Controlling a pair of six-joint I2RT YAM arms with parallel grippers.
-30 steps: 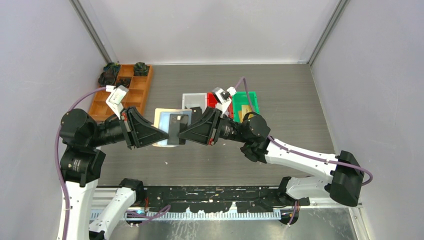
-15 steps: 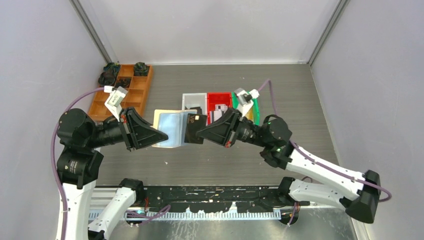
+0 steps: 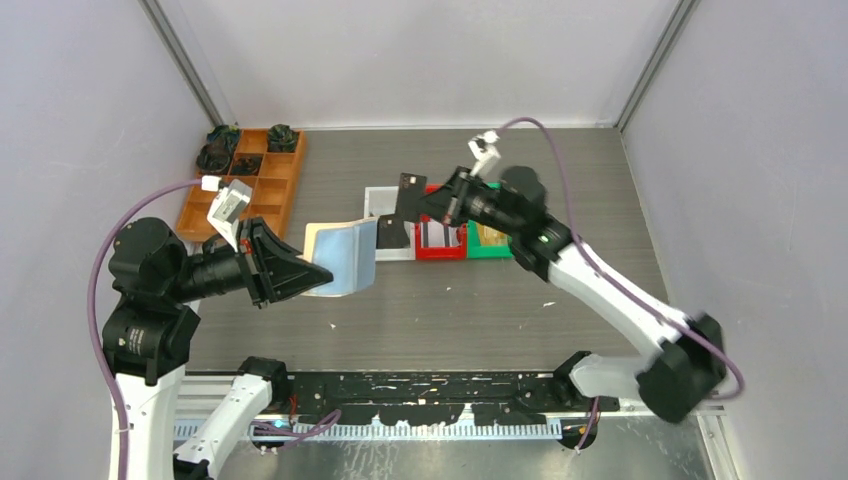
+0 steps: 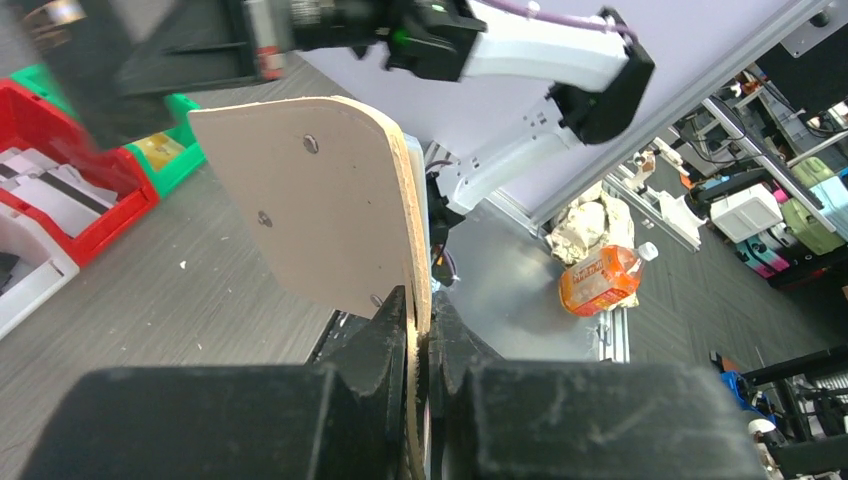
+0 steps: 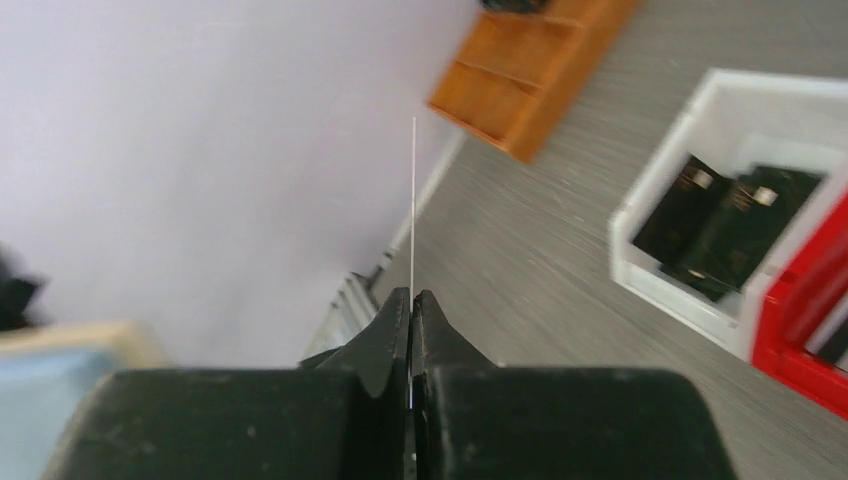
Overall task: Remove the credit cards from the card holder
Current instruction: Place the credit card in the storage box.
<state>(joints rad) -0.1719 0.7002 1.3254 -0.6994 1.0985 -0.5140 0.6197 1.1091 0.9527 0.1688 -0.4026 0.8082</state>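
From above, the left gripper is clamped on the near edge of the wallet. The wallet is held up and open, just left of the white bin. The right gripper pinches a black card in the air over the far side of that bin, apart from the wallet. The red bin and green bin adjoin in a row, with bare table to their right.

In the left wrist view, the fingers are closed on the wallet's tan cover, whose other edges stand free.

In the right wrist view, the jaws are together on the card, seen edge-on as a thin pale line. Other black cards lie in the white bin, and open table separates the bin from the wooden tray.
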